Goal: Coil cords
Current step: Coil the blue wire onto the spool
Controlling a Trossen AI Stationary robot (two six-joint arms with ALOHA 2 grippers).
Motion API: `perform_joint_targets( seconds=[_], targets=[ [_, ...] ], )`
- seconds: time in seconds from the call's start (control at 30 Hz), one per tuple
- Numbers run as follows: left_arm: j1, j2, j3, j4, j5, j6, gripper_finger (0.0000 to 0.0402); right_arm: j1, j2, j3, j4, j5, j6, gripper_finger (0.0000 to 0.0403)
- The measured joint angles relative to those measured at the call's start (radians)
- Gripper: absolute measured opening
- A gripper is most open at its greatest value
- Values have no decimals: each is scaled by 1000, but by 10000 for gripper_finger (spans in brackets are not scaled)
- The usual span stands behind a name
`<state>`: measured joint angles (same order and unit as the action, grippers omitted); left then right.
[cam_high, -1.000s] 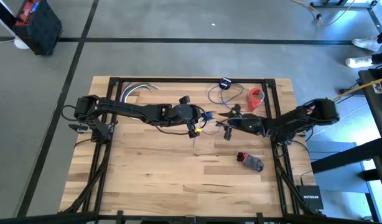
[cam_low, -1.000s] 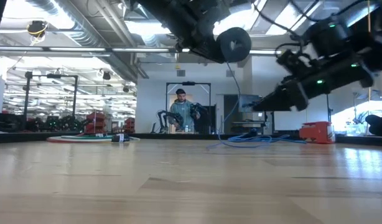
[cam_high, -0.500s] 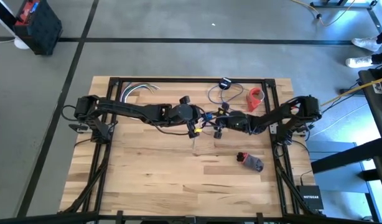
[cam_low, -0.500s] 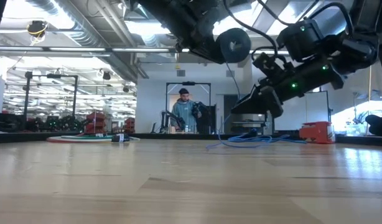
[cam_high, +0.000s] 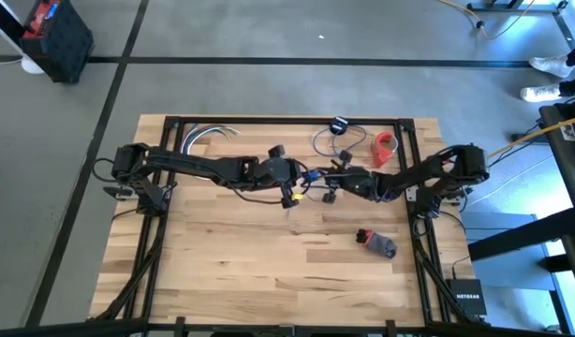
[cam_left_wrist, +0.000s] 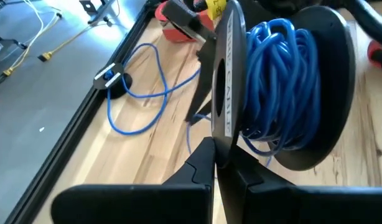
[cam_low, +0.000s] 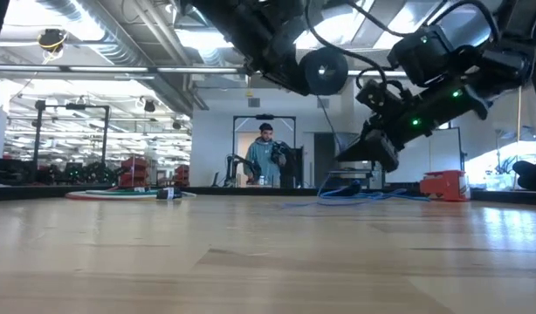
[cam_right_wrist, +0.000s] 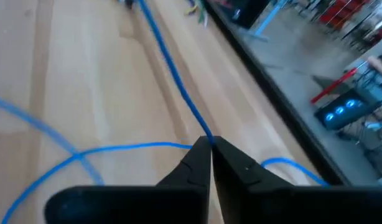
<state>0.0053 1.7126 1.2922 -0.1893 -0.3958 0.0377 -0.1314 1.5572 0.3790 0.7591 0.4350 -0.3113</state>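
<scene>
Cord (cam_right_wrist: pixel 178 93) pinched in right fingers (cam_right_wrist: pixel 206 152) beside spool (cam_left_wrist: pixel 284 93); left fingers (cam_left_wrist: pixel 213 165) clamp spool rim; thin cord may slip under tension.

On the bench (cam_high: pixel 222 271), the cord (cam_high: pixel 327 142) lies in loops near the far edge with its plug (cam_high: pixel 340 124) by the rail, a clip (cam_high: pixel 386 148) to its right, and a small bundle (cam_high: pixel 376 242) toward the near right; a reel is held above the bench, left of the loops.
</scene>
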Motion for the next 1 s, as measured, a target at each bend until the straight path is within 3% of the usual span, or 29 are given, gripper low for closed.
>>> perform_joint_targets(
  seconds=[0.27,0.43,0.57,0.73,1.0],
  targets=[
    [4,0,-9,-51,-2,45,1,-1,-286,0,-378,-24,246,10],
    [16,2,-29,-20,1,78,1,-1,-485,0,-493,-175,404,4],
    [34,16,-40,14,0,82,1,0,-567,-1,-474,-338,539,5],
    [50,61,-40,34,-19,120,1,0,-571,-1,-340,-481,625,3],
    [53,79,-40,91,-63,158,1,0,-557,-1,-232,-501,674,4]
  ],
)
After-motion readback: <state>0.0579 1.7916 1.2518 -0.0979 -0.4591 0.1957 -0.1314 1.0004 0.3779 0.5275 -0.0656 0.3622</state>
